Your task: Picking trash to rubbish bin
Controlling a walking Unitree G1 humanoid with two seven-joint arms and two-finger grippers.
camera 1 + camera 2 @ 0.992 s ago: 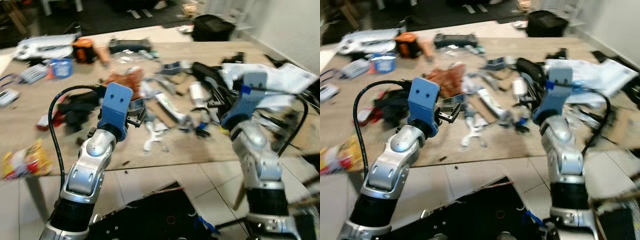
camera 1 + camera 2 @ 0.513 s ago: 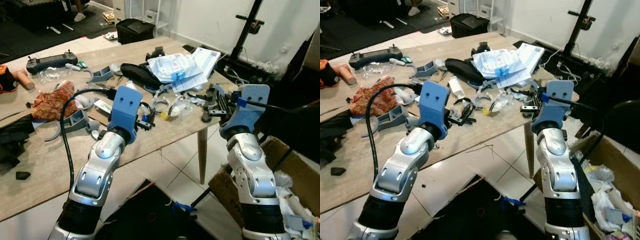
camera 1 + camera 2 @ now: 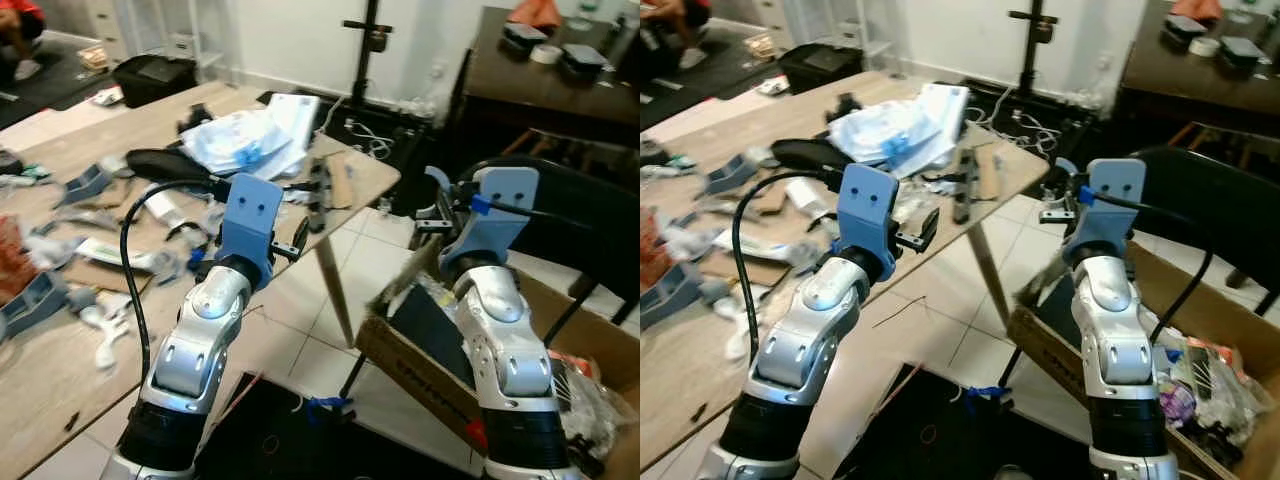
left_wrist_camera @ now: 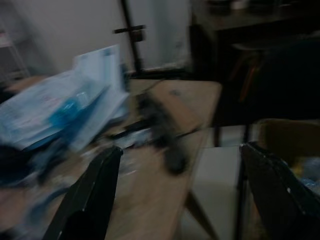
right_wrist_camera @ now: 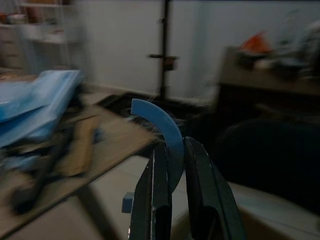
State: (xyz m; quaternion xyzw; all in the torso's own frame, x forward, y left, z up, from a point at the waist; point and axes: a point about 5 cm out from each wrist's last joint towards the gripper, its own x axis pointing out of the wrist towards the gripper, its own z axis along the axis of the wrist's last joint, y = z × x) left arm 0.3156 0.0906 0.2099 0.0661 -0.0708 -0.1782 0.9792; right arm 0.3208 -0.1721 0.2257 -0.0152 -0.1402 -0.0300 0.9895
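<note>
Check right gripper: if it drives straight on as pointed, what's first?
Probably the black chair; depth unclear. The right gripper, clamping a curved blue plastic piece, points over the cardboard box toward it.

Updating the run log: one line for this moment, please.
right gripper: shut on blue curved piece | left gripper: open, empty | cardboard box: below right arm

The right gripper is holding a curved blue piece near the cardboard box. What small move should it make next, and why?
Probably carry the right gripper further over the cardboard box before letting go. Its fingers are shut on the curved blue piece, and it seems to hover near the box's edge closest to the table, so releasing now might miss.
</note>
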